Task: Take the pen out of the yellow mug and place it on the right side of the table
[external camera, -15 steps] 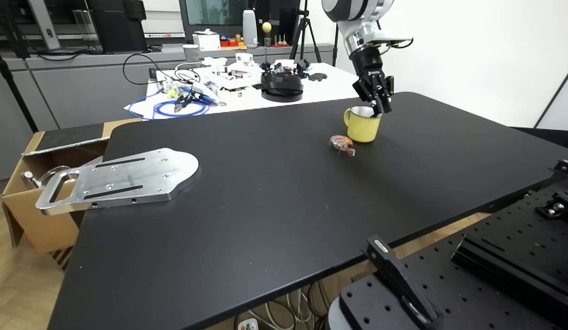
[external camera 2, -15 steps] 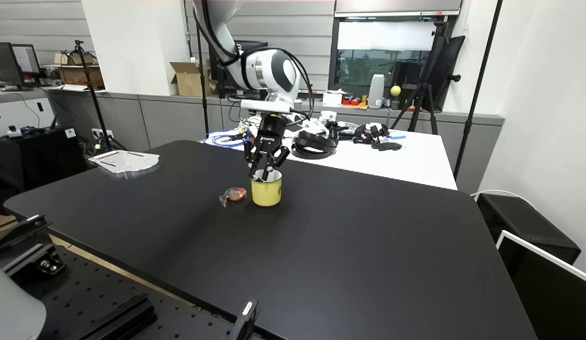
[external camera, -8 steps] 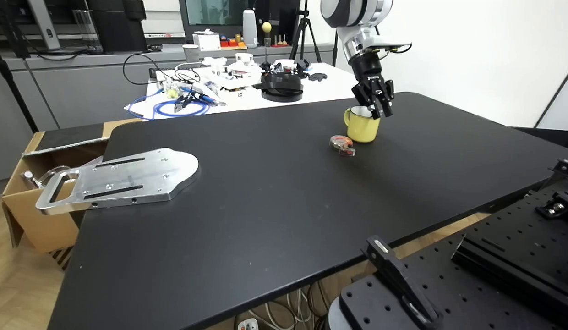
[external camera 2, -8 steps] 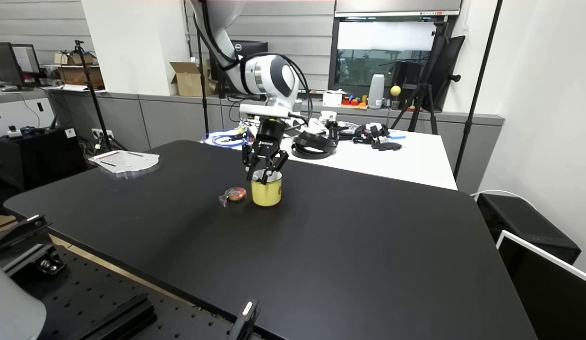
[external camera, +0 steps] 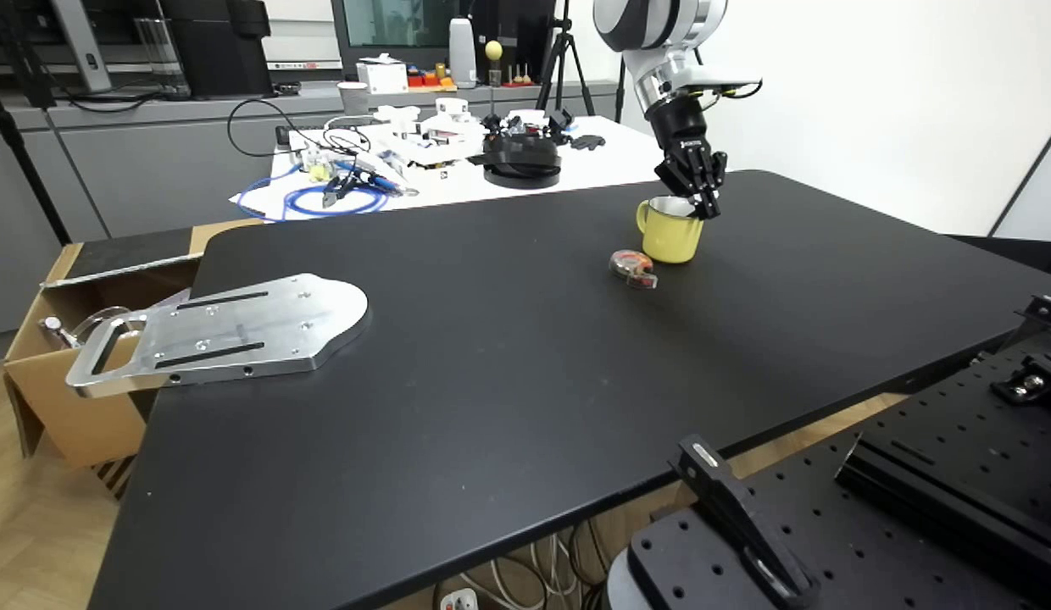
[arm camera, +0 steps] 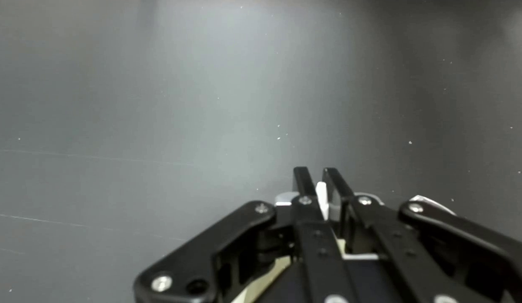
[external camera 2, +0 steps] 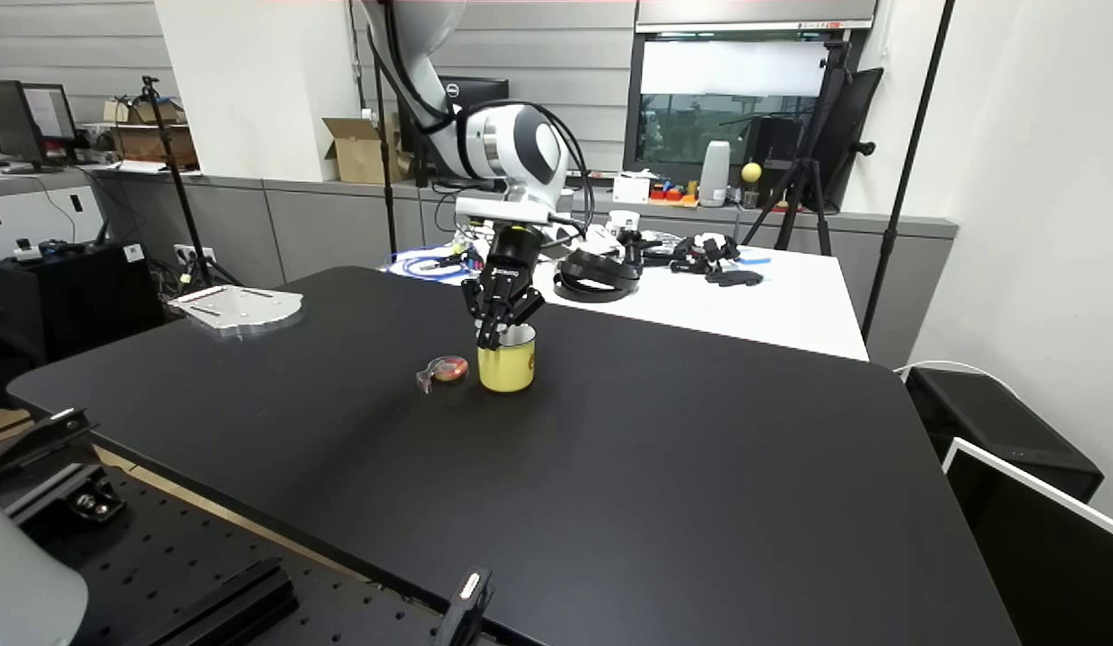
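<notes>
1. My tool [arm camera: 315, 169] has its two fingers close together, with a narrow gap between the tips.
2. In this gap the wrist view shows a pale strip [arm camera: 322, 195]. It may be the pen, or the pale inside of the mug [external camera 2: 510, 370], so I cannot tell whether the tool grips something.
3. From here I cannot make out the pen itself surely; by the task, I judge that it is in the mug, below the tool or between its tips.
4. In both exterior views the fingertips overlap the mug's rim; whether they are inside the mouth is not clear.
5. The coming move depends on the pen's long axis. If the strip is the pen, it runs roughly along the fingers, and I should lift straight up before going sideways; otherwise the mug could tip.
6. In an exterior view the table [external camera 2: 700, 467] reaches far to the right of the tool; probably I must place the pen there. The small lump [external camera 2: 447, 369] lies left of the tool, so it should not disturb.
</notes>
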`<control>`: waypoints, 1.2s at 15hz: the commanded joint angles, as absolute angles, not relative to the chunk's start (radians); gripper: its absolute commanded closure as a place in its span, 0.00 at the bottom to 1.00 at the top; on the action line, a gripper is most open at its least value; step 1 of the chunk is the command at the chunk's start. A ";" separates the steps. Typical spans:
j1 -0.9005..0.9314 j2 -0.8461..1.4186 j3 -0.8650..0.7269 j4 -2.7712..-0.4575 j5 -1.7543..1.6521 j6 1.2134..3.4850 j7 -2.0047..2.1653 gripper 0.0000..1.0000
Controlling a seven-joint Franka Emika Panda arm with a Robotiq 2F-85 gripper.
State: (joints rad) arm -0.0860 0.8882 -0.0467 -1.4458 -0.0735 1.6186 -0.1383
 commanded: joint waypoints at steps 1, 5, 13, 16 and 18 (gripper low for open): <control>-0.097 0.876 -0.041 -1.424 -0.061 1.579 -0.128 0.97; -0.110 0.837 -0.038 -1.395 -0.044 1.501 -0.141 0.97; -0.139 0.715 -0.039 -1.380 -0.014 1.307 -0.207 0.97; -0.164 0.670 -0.064 -1.405 -0.036 1.351 -0.215 0.97; -0.191 0.649 -0.085 -1.429 -0.056 1.425 -0.224 0.97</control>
State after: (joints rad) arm -0.1521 0.7022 -0.0635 -1.3699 -0.0324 1.3427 -0.2063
